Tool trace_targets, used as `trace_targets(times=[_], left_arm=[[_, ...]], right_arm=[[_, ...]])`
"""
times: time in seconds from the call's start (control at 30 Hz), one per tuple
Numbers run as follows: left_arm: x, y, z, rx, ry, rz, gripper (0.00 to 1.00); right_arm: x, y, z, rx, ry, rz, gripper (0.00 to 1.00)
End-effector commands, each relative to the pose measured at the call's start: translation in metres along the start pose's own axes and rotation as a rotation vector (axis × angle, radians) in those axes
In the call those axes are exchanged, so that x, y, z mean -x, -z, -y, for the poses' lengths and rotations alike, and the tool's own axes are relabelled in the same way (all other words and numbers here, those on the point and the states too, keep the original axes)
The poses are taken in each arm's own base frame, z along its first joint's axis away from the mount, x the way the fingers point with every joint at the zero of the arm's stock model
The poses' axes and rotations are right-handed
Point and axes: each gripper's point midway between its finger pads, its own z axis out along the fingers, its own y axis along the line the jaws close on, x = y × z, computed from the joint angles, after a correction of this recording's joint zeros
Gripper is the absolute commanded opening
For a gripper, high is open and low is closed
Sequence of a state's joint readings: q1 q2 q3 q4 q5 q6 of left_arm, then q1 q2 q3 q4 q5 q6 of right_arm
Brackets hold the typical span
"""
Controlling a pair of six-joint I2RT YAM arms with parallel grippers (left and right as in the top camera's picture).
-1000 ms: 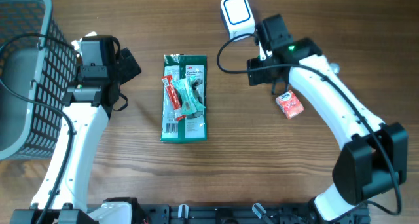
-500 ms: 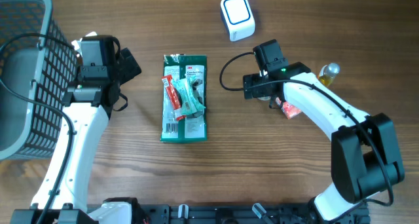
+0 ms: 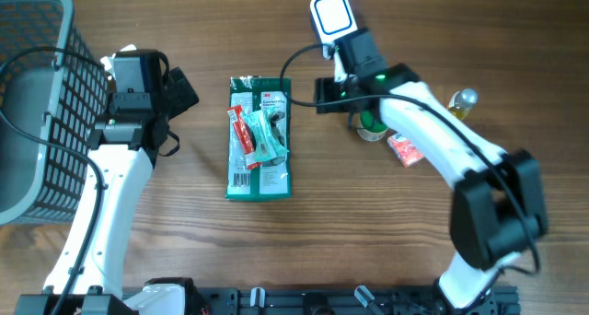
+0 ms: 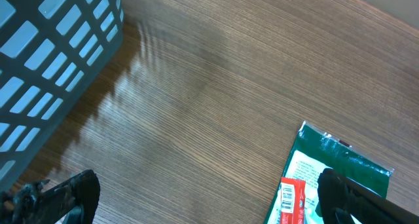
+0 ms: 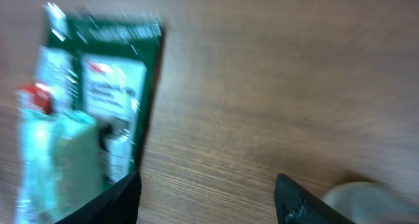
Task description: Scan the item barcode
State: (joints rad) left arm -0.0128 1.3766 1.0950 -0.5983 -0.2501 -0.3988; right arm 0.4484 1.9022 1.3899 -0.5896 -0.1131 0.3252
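Note:
A white barcode scanner [image 3: 333, 17] stands at the back of the table. A green package [image 3: 259, 138] with a red pack and a teal pack on top lies in the middle; its barcodes show in the left wrist view [image 4: 327, 178] and it is blurred in the right wrist view [image 5: 91, 106]. My right gripper [image 3: 320, 92] [image 5: 206, 201] hovers between the scanner and the package, open, with only bare wood between its fingers. My left gripper [image 3: 181, 89] [image 4: 209, 204] is wide open and empty, left of the package.
A small round green and white item [image 3: 372, 126] [image 5: 360, 198], a red packet [image 3: 406, 149] and a small yellow bottle [image 3: 462, 100] lie under and beside the right arm. A grey mesh basket [image 3: 32, 103] [image 4: 46, 60] fills the left edge.
The right arm went from the scanner down to the red packet, then swung back up and left towards the green package. The round green item and the bottle came into view. The left arm stayed put.

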Motion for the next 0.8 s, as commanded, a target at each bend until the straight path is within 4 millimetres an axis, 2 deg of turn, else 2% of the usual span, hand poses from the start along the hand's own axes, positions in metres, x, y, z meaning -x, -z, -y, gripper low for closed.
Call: trace_targets(times=[0.0,0.07,0.2,0.3,0.37,0.4,0.47,0.5,0.57,0.6,0.63,0.67,0.73,0.77], left_arm=[[0.004,0.000,-0.002,0.011,0.003,0.012,1.00],[0.004,0.000,-0.002,0.011,0.004,0.013,1.00],[0.004,0.000,-0.002,0.011,0.004,0.012,1.00],[0.004,0.000,-0.002,0.011,0.003,0.012,1.00],[0.004,0.000,-0.002,0.011,0.003,0.012,1.00],[0.004,0.000,-0.002,0.011,0.003,0.012,1.00],[0.004,0.000,-0.002,0.011,0.003,0.012,1.00],[0.004,0.000,-0.002,0.011,0.003,0.012,1.00],[0.004,0.000,-0.002,0.011,0.003,0.012,1.00],[0.004,0.000,-0.002,0.011,0.003,0.012,1.00],[0.004,0.000,-0.002,0.011,0.003,0.012,1.00],[0.004,0.000,-0.002,0.011,0.003,0.012,1.00],[0.004,0.000,-0.002,0.011,0.003,0.012,1.00],[0.004,0.000,-0.002,0.011,0.003,0.012,1.00]], right_arm=[[-0.025,-0.032,0.028,-0.126,-0.112,-0.083,0.65],[-0.028,-0.024,0.061,-0.317,-0.132,-0.063,0.65],[-0.047,-0.006,0.100,-0.525,-0.125,-0.125,0.66],[-0.058,0.005,0.115,-0.602,-0.115,-0.169,0.68],[-0.056,0.010,0.119,-0.589,-0.135,-0.177,0.70],[-0.050,0.013,0.111,-0.542,-0.147,-0.171,0.71],[-0.026,0.027,0.081,-0.406,-0.170,-0.139,0.71],[-0.012,0.034,0.057,-0.290,-0.151,-0.132,0.71],[0.008,0.046,-0.018,0.068,-0.091,-0.133,0.68],[0.014,0.052,-0.059,0.241,-0.046,-0.121,0.59],[0.016,0.053,-0.089,0.327,0.002,-0.096,0.47],[0.017,0.052,-0.102,0.349,0.033,-0.075,0.40],[0.012,0.045,-0.137,0.388,0.116,-0.026,0.11],[0.009,0.042,-0.146,0.402,0.133,-0.017,0.04]])
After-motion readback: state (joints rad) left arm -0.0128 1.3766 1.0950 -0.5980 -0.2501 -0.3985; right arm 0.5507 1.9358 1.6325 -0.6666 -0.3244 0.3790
